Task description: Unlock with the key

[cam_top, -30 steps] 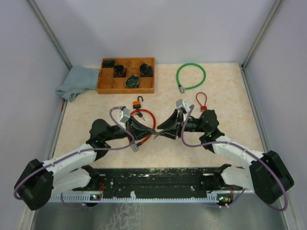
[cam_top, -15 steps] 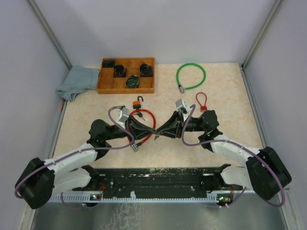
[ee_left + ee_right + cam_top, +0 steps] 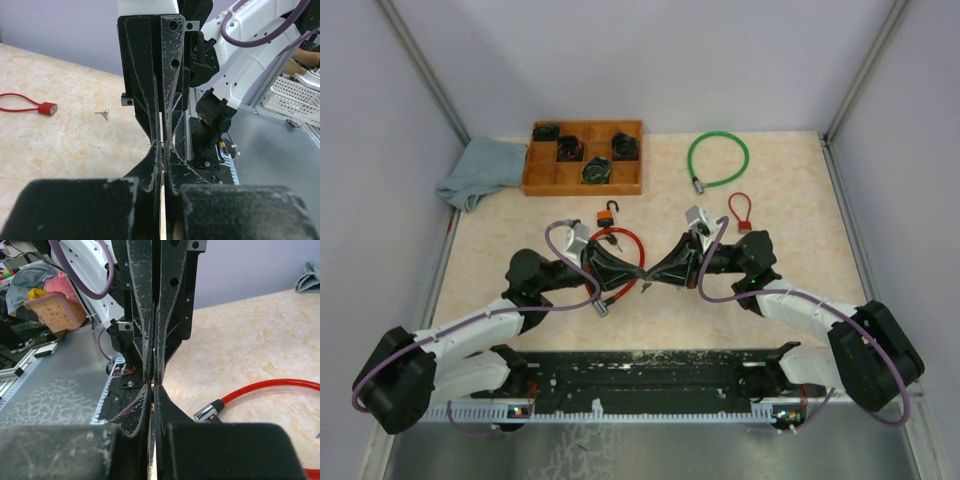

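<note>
While both of my arms reach in toward the middle of the table, my left gripper (image 3: 631,271) and my right gripper (image 3: 656,272) meet tip to tip just on the near side of the orange padlock (image 3: 609,213), a little to its right. Both pairs of jaws are pressed together, with only a hairline slit between the fingers. Each wrist view shows a thin pale glint where the tips touch, but I cannot tell whether anything is pinched there. A small key (image 3: 103,114) lies flat on the table off to the right of the orange padlock, near the body of the small red cable lock (image 3: 47,107) and apart from both grippers; from above I cannot pick it out. The thick red cable (image 3: 270,387) curls on the near side of the padlock, partly under my left gripper, with its metal end (image 3: 206,413) lying nearer still. Beyond the padlock sits the wooden tray (image 3: 560,188), with a blue cloth (image 3: 480,170) farther left and a green cable loop (image 3: 718,135) beyond and to the right.
</note>
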Controlling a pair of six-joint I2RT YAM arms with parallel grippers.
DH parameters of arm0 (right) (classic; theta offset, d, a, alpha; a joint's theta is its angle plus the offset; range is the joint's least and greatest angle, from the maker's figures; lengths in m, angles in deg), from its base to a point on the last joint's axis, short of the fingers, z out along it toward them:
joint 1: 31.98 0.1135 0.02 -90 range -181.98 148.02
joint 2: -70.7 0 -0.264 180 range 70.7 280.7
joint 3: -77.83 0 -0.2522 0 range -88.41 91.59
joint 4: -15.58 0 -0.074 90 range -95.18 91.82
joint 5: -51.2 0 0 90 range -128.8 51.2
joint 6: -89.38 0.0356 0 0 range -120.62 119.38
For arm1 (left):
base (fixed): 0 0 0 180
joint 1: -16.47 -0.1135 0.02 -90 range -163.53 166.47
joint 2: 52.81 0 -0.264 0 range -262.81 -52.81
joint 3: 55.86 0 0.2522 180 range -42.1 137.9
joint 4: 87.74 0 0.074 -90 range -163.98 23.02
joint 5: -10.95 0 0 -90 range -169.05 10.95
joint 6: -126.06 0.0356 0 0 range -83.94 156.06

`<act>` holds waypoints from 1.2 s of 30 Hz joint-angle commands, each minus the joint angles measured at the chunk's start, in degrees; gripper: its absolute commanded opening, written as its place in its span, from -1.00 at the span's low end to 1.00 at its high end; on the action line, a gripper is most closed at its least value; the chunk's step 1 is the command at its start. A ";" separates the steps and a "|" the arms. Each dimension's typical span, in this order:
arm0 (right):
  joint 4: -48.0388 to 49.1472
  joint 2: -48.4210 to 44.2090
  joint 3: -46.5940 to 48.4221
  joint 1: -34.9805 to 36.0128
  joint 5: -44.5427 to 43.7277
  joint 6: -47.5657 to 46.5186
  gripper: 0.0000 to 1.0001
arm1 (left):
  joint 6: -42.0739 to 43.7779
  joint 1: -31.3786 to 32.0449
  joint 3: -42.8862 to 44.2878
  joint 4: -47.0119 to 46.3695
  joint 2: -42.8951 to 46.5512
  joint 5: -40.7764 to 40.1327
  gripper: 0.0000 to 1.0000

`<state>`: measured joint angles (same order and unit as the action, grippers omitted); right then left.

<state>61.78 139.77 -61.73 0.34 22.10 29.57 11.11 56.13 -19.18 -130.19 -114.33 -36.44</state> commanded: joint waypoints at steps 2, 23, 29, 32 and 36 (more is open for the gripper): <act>1.71 0.53 0.99 -0.54 0.04 0.08 -1.00 | -0.98 -0.09 0.76 -3.27 0.52 -0.72 -1.00; -21.07 -12.09 -5.21 -0.59 -17.98 -13.33 -1.00 | -9.71 -0.02 19.34 71.55 6.69 -42.58 0.17; -20.01 -15.44 -9.26 -0.59 -20.36 -13.76 -1.00 | -16.54 -0.02 24.30 89.72 -1.12 -43.60 0.18; -19.77 -16.87 -10.28 -0.59 -21.34 -13.91 -1.00 | -18.81 -0.02 24.51 93.40 -3.99 -43.47 0.19; -16.69 -17.06 -11.98 -0.59 -22.10 -13.49 -1.00 | -20.86 -0.02 25.20 97.19 -8.89 -44.56 0.32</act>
<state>39.58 123.95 -72.81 0.10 1.55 16.87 -5.88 56.11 3.55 -41.71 -119.92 -78.98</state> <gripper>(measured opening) 0.010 0.638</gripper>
